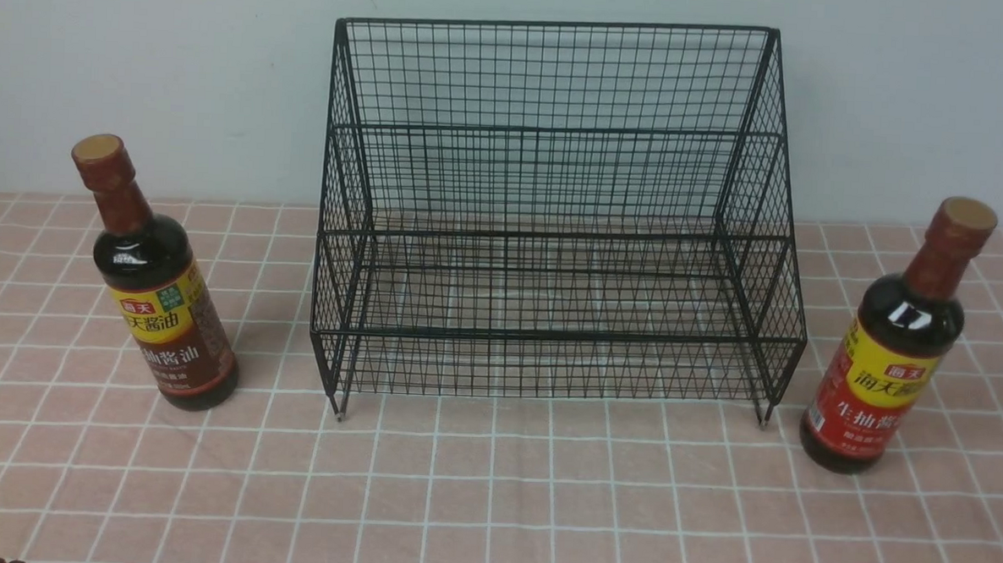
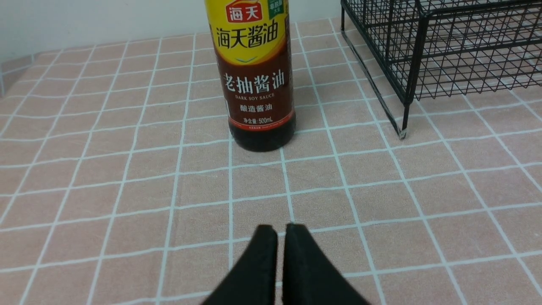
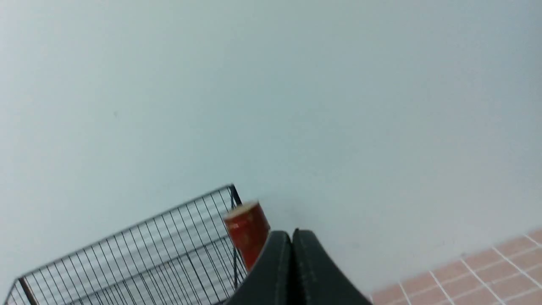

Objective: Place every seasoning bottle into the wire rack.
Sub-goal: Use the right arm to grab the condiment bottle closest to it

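A black wire rack (image 1: 555, 225) with two stepped tiers stands at the back middle of the table, with nothing in it. The brown-label seasoning bottle (image 1: 158, 292) stands upright to its left, the red-label seasoning bottle (image 1: 892, 358) upright to its right. Neither gripper shows in the front view. In the left wrist view my left gripper (image 2: 281, 228) is shut and holds nothing, a short way in front of the brown-label bottle (image 2: 258, 80), beside the rack's corner (image 2: 406, 72). My right gripper (image 3: 292, 234) is shut and raised, with the red-label bottle's cap (image 3: 247, 231) and the rack's top edge (image 3: 139, 250) beyond it.
A pink cloth with a white grid (image 1: 492, 501) covers the table. A pale wall (image 1: 139, 63) rises right behind the rack.
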